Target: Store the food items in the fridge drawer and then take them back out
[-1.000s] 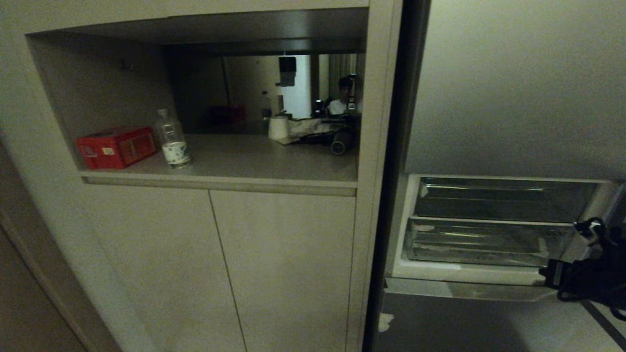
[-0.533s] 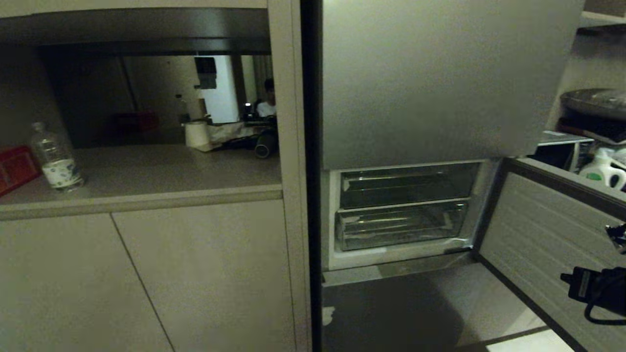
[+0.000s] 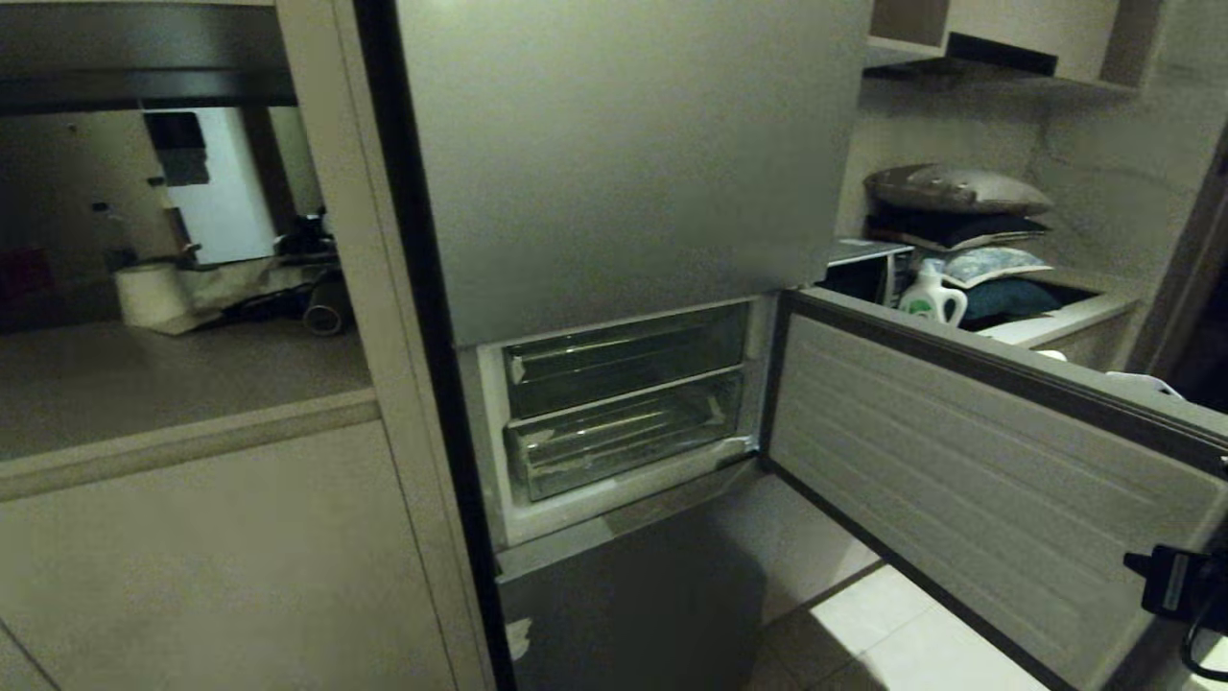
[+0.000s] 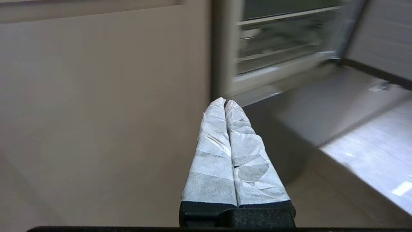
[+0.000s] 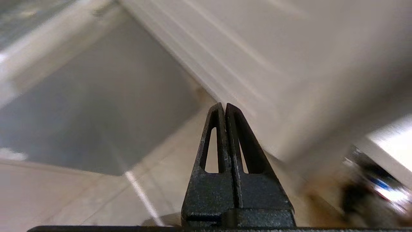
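Drawer: clear ribbed plastic fridge drawer (image 3: 624,443) at frame centre, pushed in behind the white sill.
Door: ribbed grey fridge door (image 3: 969,480) swung wide, lower right.
Left end effector (image 4: 224,102): closed, empty.
Right end effector (image 5: 224,105): closed, empty, beside the door.

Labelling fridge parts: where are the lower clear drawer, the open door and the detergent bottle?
lower clear drawer (image 3: 624,443), head view, front wall.
open door (image 3: 959,480), head view, ribbed inner panel.
detergent bottle (image 3: 929,299), head view, white body.

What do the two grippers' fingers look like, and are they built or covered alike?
No. The left gripper has fingers wrapped in crinkled white tape above a black base. The right gripper has bare, rough black tapered fingers with slot cutouts; black cable loops near it in the head view.
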`<state>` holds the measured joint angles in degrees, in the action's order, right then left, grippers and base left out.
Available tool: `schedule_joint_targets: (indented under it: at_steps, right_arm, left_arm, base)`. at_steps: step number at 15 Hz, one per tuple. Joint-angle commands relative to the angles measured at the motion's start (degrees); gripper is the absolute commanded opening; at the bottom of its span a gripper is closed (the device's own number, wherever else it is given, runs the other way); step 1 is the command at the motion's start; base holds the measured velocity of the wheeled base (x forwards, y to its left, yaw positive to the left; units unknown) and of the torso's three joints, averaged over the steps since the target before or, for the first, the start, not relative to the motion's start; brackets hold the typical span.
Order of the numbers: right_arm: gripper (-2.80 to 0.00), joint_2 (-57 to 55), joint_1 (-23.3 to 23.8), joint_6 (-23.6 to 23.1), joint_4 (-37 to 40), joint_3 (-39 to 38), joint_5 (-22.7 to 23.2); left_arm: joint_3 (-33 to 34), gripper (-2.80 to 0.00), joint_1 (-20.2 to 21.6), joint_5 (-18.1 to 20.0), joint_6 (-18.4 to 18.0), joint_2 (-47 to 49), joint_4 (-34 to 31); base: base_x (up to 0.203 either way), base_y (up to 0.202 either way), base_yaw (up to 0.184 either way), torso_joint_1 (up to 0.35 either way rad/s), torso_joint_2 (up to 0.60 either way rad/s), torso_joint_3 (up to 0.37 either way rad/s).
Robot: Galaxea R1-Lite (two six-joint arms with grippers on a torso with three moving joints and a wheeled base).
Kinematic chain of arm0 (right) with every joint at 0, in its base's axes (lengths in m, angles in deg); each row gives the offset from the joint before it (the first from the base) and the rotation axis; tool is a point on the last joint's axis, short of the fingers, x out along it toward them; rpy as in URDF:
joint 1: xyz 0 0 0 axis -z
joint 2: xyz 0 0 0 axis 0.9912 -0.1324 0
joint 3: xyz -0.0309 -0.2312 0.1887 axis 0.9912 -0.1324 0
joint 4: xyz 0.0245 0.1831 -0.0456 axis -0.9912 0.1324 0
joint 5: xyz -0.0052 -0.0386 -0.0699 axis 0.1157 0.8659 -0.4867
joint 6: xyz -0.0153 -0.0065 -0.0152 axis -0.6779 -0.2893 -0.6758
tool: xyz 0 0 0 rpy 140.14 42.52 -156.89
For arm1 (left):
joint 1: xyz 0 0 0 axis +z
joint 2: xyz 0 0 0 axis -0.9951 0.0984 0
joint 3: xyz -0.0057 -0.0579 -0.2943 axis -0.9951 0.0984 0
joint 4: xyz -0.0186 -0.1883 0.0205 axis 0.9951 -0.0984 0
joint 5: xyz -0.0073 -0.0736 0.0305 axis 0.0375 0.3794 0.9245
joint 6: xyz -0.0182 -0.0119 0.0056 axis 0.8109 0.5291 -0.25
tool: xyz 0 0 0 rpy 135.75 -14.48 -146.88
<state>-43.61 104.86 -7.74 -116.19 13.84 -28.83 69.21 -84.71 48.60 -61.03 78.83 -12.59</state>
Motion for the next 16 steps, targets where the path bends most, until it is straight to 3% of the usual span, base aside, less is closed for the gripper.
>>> schedule_joint_targets:
  at_steps: [1, 6, 8, 11, 16]
  right_arm:
    - [-2.80, 2.1, -0.9, -1.1, 2.6, -0.6, 0.2]
    - [-2.80, 3.6, -0.9, -1.5, 4.5, -1.9, -0.1]
    - [-2.80, 4.6, 1.9, -1.4, 4.4, -0.4, -3.5]
    - [-2.80, 1.5, 6.6, -1.4, 4.6, 5.1, -9.0]
    - [-2.80, -10.2, 10.8, -0.4, 4.1, 15.7, -9.2]
  left_arm:
    - [0.0, -2.80, 0.0, 0.0, 0.0, 0.1, 0.0]
    - [0.0, -2.80, 0.0, 0.0, 0.0, 0.1, 0.0]
    - [0.0, -2.80, 0.0, 0.0, 0.0, 0.1, 0.0]
    - [0.0, -2.80, 0.0, 0.0, 0.0, 0.0, 0.0]
    - [0.0, -2.80, -0.1, 0.0, 0.0, 0.1, 0.0]
  base:
    - [-0.001, 0.006, -0.177, 0.004, 0.00, 0.001]
    - [0.001, 0.010, -0.171, 0.002, 0.00, 0.002]
    - [0.000, 0.006, -0.110, 0.005, 0.00, 0.005]
    - [0.000, 0.000, 0.000, 0.000, 0.00, 0.000]
    - [0.000, 0.000, 0.000, 0.000, 0.00, 0.000]
